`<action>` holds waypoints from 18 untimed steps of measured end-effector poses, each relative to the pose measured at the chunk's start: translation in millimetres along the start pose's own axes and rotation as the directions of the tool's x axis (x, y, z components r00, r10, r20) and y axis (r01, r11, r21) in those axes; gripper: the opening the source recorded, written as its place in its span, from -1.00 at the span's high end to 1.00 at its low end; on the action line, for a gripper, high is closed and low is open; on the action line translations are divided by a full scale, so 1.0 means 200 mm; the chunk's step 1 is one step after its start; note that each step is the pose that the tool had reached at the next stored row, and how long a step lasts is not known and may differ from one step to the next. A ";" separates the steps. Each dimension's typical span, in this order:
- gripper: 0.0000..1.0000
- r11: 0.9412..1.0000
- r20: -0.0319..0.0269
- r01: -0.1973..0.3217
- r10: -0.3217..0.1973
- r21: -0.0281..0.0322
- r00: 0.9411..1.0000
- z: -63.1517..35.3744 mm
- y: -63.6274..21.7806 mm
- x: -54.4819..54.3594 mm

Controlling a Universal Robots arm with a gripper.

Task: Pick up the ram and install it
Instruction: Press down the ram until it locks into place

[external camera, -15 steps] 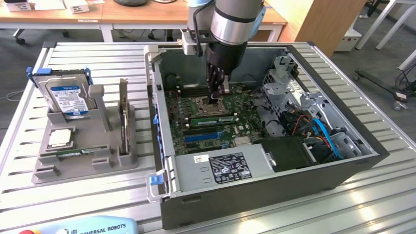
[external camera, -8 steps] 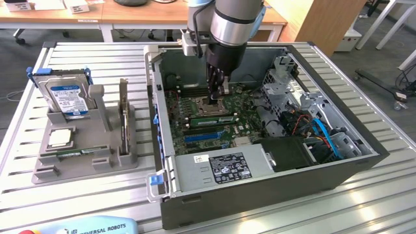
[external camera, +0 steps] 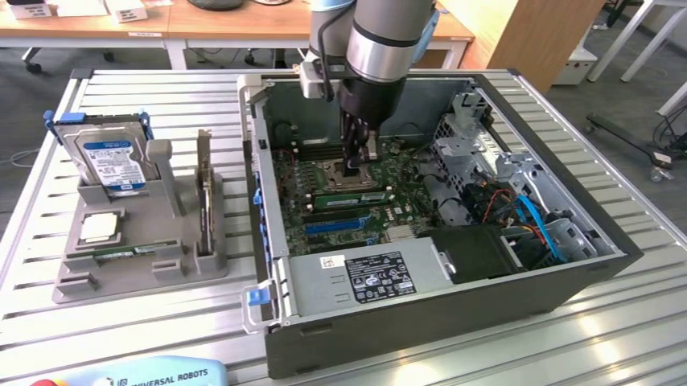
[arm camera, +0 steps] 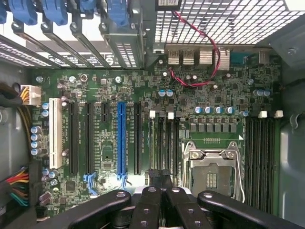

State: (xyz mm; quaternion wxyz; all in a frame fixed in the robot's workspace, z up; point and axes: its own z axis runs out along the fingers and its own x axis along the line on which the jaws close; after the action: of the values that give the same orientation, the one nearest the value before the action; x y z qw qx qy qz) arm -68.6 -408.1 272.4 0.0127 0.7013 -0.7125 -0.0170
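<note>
Fingers [external camera: 358, 165]: closed, lowered inside the open computer case [external camera: 601, 241], tips just above the motherboard [arm camera: 119, 81] beside the CPU socket [arm camera: 213, 170]. Nothing was pinched between them. Ram [external camera: 352, 198]: green stick standing on edge among the memory slots, just beside and below the fingertips toward the case's front, long axis running across the board from the exterior view's left to right, parallel with the slots. Second small green stick [external camera: 121, 253]: resting in the grey holder [external camera: 140, 269] on the slatted tabletop [external camera: 64, 330], well apart at the exterior view's left. Hard drive [external camera: 108, 161]: upright in the same holder.
</note>
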 end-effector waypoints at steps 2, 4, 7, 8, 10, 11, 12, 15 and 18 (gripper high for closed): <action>0.80 1.000 0.000 0.000 0.000 0.000 1.000 0.012 -0.001 0.00; 0.80 1.000 0.000 0.000 0.000 0.000 1.000 0.022 -0.001 0.00; 0.80 1.000 0.000 0.000 0.000 0.000 1.000 0.032 -0.001 0.00; 0.80 1.000 0.000 0.000 0.000 0.000 1.000 0.036 -0.002 0.00; 0.80 1.000 0.000 0.000 0.000 0.000 1.000 0.041 -0.002 0.00; 0.80 1.000 0.000 0.000 0.000 0.000 1.000 0.041 -0.002 0.00; 0.80 1.000 0.000 0.000 0.000 0.000 1.000 0.041 -0.002 0.00; 0.80 1.000 0.000 0.000 0.000 0.000 1.000 0.042 -0.002 0.00; 0.80 1.000 0.000 0.000 0.000 0.000 1.000 0.044 0.011 0.00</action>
State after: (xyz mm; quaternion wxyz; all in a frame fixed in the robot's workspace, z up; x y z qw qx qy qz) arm -71.2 -408.0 263.8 0.0126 0.7014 -0.7125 -0.0170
